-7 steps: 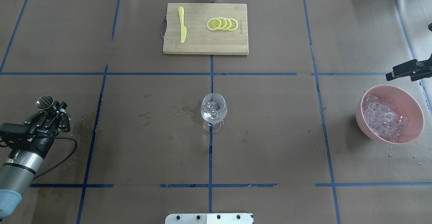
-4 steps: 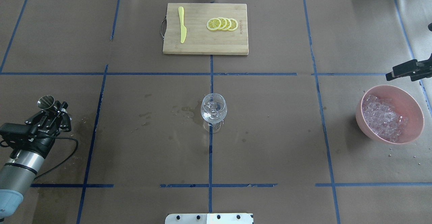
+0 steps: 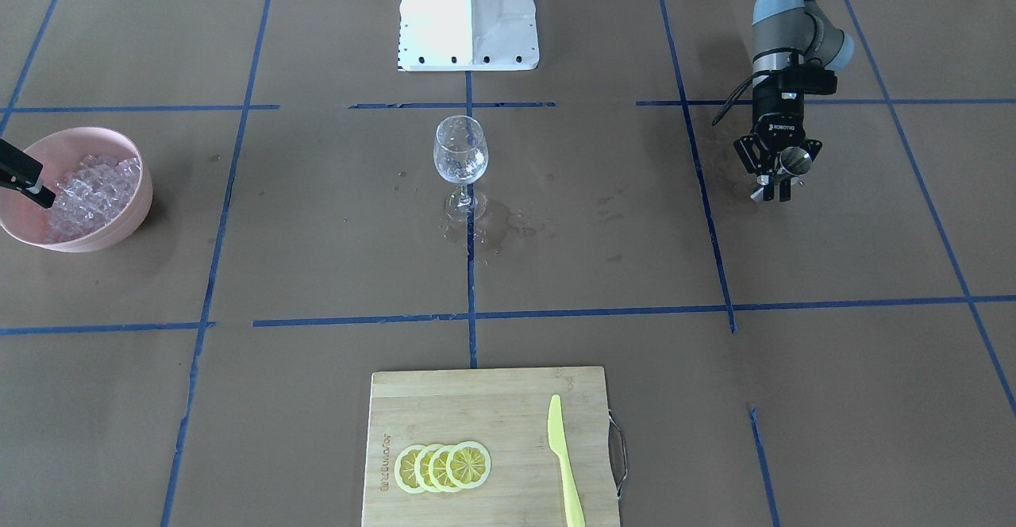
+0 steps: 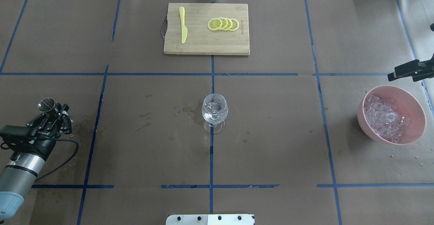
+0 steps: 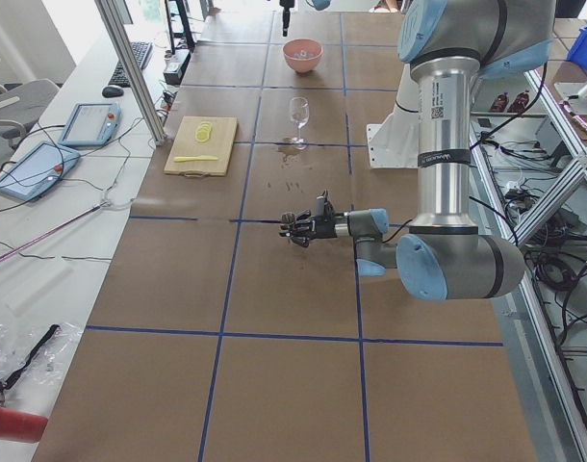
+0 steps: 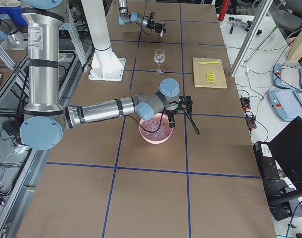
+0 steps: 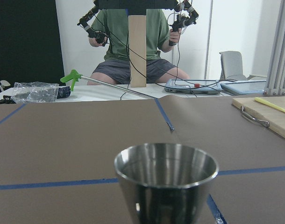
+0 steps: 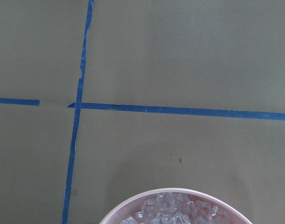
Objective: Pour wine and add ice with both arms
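Lower left of overhead view: L tool [image 4: 51, 110] clamped on steel cup [image 4: 46, 105]. Far right, ice [image 4: 385, 120] in pink bowl [image 4: 417, 116]. Right-side cam shows whole R tool [image 6: 171, 121] by bowl; apart or together, can't tell.

The overhead camera sat behind my shoulders, looking down on the brown paper-covered table [image 4: 271, 133], my white box-shaped base [image 4: 210, 219] at its bottom edge. The front camera faced me steeply, base at top. Both shared the clear stemmed wine glass [image 4: 214, 111] at centre. Side cameras looked along the table from each end. My left wrist camera sat close behind a shiny steel cup [image 7: 166, 182]; my right looked straight down on a round pink bowl [image 8: 173, 190].
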### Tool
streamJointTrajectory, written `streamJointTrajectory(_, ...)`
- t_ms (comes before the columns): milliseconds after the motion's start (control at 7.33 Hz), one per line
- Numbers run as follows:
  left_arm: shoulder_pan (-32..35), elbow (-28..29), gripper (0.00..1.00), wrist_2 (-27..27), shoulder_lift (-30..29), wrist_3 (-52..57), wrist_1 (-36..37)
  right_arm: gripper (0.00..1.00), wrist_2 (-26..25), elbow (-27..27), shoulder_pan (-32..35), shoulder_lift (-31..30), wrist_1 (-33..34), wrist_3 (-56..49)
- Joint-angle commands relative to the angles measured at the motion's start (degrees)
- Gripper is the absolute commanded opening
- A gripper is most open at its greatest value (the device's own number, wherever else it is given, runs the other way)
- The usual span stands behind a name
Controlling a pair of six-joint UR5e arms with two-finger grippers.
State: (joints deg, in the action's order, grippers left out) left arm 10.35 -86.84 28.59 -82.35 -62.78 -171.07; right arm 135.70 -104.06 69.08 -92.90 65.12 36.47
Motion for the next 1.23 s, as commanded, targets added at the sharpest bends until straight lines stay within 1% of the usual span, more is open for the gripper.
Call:
streamJointTrajectory(0,-0.5,0.6,0.35,0.1,0.0,-0.2,0.0,1.00,0.0,0.0,0.0,0.0,0.0,0.0)
streamJointTrajectory(273,-0.6,0.8,0.36,0.2,0.0,-0.2,0.0,1.00,0.0,0.0,-0.2,0.0,0.0,0.0)
streamJointTrajectory(409,-0.6,0.8,0.38,0.2,0.0,-0.2,0.0,1.00,0.1,0.0,-0.2,0.0,-0.1,0.0)
streamJointTrajectory(545,-0.7,0.8,0.53,0.2,0.0,-0.1,0.1,1.00,0.1,-0.1,-0.2,0.0,0.0,0.0)
streamJointTrajectory(682,-0.7,0.8,0.64,0.3,0.0,0.1,0.2,1.00,0.1,-0.2,-0.2,0.0,-0.1,0.0)
streamJointTrajectory(818,-0.7,0.5,0.76,2.7,0.2,0.5,-0.1,1.00,0.1,-0.5,-0.2,-0.1,0.0,0.0)
streamJointTrajectory(955,-0.5,0.2,1.00,4.9,1.0,0.6,-0.2,1.00,0.1,-0.7,-0.1,-0.1,0.0,0.1)
streamJointTrajectory(1091,-0.5,-0.3,1.00,6.6,1.8,0.7,-0.2,1.00,0.1,-1.0,-0.1,-0.4,0.0,0.1)
